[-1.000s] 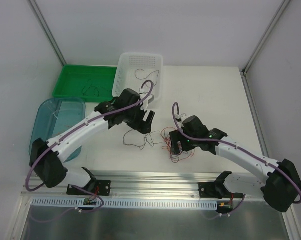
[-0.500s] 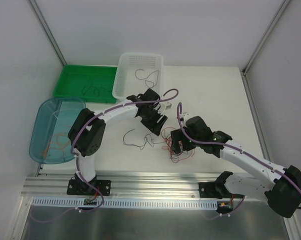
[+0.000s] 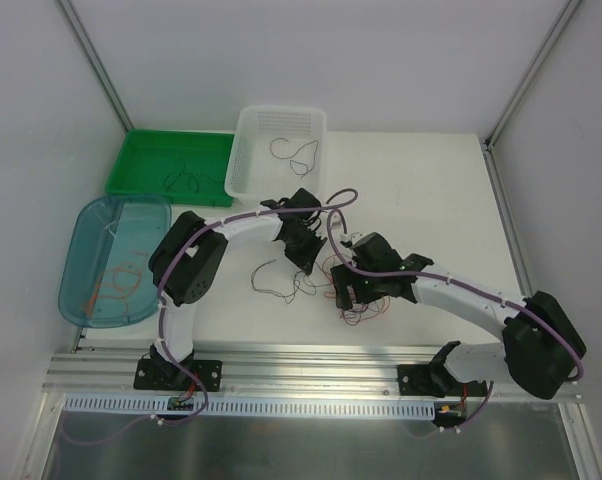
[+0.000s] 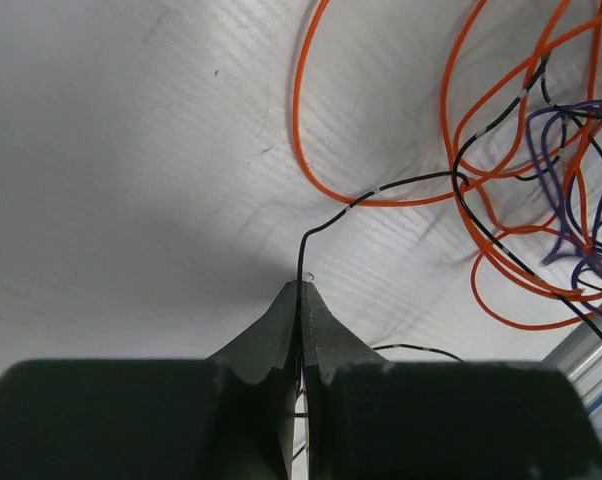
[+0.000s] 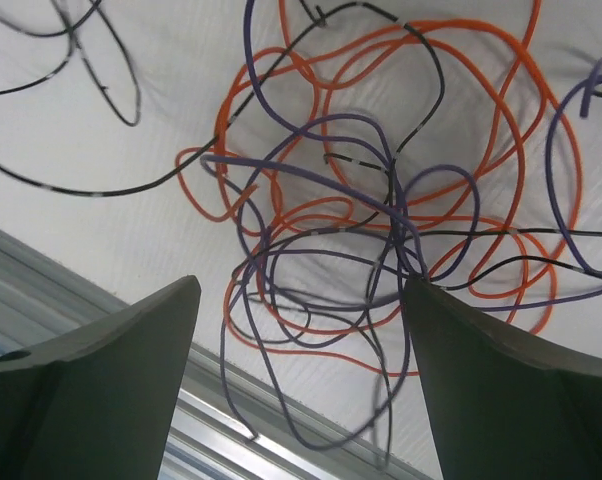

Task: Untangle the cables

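At the middle of the table (image 3: 431, 180), our left gripper (image 4: 301, 286) has its fingers pressed together partway along a black cable (image 4: 381, 192), which runs off into the tangled orange, purple and black cables (image 5: 361, 200). Our right gripper (image 5: 299, 292) hangs spread wide over that tangle. Farther out sit a white basket (image 3: 249, 135), a green tray (image 3: 146, 150) and a teal bin (image 3: 86, 225), each holding a few strands.

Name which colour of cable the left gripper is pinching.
The black cable with pale bands: its middle part runs through the shut left gripper, while the orange cables and purple cables lie off to the side.
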Action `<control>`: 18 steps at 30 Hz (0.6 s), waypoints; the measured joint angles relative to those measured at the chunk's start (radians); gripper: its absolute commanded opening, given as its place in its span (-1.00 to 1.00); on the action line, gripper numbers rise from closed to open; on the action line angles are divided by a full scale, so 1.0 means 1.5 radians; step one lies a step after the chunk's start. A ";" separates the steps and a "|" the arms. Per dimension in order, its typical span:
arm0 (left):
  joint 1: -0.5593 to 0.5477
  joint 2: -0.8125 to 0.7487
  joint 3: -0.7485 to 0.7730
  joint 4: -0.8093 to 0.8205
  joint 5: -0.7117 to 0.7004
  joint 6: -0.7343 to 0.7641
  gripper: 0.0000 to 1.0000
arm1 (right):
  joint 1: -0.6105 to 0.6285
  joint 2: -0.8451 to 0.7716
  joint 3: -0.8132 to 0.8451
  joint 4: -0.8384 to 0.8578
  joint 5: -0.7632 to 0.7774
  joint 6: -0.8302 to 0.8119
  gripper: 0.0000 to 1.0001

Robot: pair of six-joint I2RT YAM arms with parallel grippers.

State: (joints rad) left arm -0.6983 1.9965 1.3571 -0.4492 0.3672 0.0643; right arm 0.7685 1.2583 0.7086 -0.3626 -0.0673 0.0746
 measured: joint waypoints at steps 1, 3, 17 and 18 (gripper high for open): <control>0.000 -0.008 -0.008 0.003 -0.002 -0.003 -1.00 | 0.000 0.020 0.003 0.000 0.000 0.001 0.75; 0.000 -0.030 -0.028 0.005 -0.011 -0.013 -1.00 | 0.001 0.052 0.011 -0.001 -0.001 0.002 0.73; 0.044 -0.398 -0.103 -0.031 -0.165 -0.134 -1.00 | -0.015 0.145 0.055 -0.031 0.013 0.036 -0.88; 0.053 -0.417 -0.106 -0.043 -0.181 -0.143 -1.00 | -0.022 0.143 0.054 -0.032 0.013 0.041 -0.91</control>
State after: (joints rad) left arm -0.6189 1.3708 1.1984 -0.5133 0.0952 -0.1505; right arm 0.7349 1.4731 0.7902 -0.4099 -0.0475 0.1368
